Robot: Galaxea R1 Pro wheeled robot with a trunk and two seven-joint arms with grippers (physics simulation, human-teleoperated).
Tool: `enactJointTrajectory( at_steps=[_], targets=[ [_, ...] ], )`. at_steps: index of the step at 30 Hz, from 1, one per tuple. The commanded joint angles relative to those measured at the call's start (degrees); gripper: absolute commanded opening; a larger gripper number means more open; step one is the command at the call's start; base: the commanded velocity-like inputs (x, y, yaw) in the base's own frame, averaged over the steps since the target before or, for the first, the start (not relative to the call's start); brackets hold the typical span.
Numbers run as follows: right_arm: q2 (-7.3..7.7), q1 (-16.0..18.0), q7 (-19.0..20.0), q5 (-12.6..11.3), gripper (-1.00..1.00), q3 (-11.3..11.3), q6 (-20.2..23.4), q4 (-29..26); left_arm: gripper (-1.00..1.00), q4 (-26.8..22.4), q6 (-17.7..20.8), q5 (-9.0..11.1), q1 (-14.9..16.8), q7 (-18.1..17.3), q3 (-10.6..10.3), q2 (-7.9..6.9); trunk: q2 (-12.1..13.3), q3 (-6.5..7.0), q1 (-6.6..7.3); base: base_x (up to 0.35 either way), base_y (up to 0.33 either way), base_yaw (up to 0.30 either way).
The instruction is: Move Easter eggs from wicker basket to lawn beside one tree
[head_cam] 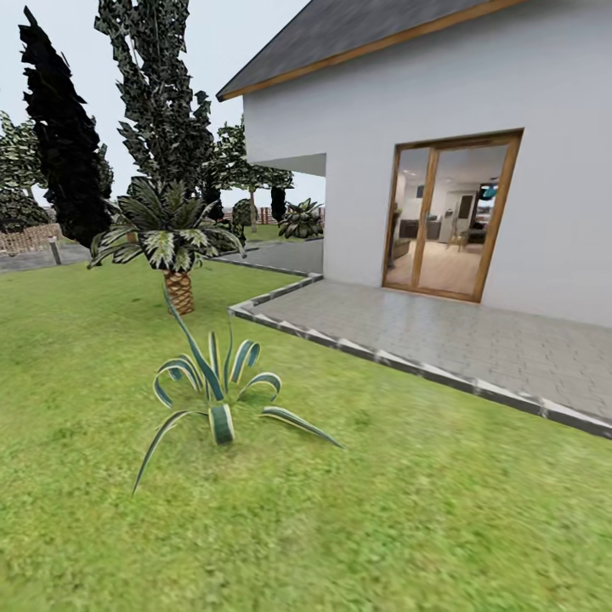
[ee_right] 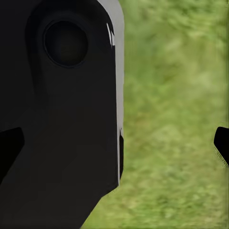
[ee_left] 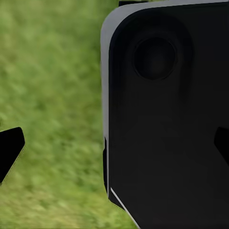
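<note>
The lawn (head_cam: 399,510) spreads across the garden ahead of me. The Easter eggs and the wicker basket are out of view. Far back, past the house corner, stands a leafy tree (head_cam: 248,174) on a pale trunk. My left gripper (ee_left: 114,148) is open, its dark fingertips (ee_left: 10,149) wide apart over grass, with a black part of my own body behind it. My right gripper (ee_right: 116,145) is open in the same way, one fingertip (ee_right: 222,144) at the frame's edge, and holds nothing.
A striped spiky plant (head_cam: 217,393) grows in the grass just ahead. Behind it is a short palm (head_cam: 172,242), then two dark narrow trees (head_cam: 61,136). A grey paved patio (head_cam: 442,333) with a raised kerb and a white house (head_cam: 510,102) with a glass door (head_cam: 446,223) lie to the right.
</note>
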State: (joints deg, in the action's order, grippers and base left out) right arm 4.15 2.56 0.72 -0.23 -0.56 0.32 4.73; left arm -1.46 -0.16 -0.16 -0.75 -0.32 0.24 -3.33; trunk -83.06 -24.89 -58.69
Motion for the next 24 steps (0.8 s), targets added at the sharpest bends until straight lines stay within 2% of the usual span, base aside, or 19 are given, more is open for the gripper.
enactJointTrajectory(
  at_steps=[1,24],
  targets=[
    [0.02,0.1,0.1,0.0,1.0,-0.1,0.0,0.1,1.0,-0.1,0.0,0.0,0.0,0.0,0.0,-0.01,0.0,-0.05,-0.03,0.329,0.0,0.0],
    [-0.02,0.1,0.1,0.0,1.0,0.0,0.0,0.1,1.0,-0.1,0.0,0.0,0.0,0.0,0.0,-0.01,0.0,-0.05,-0.03,0.329,0.0,0.0]
  ],
)
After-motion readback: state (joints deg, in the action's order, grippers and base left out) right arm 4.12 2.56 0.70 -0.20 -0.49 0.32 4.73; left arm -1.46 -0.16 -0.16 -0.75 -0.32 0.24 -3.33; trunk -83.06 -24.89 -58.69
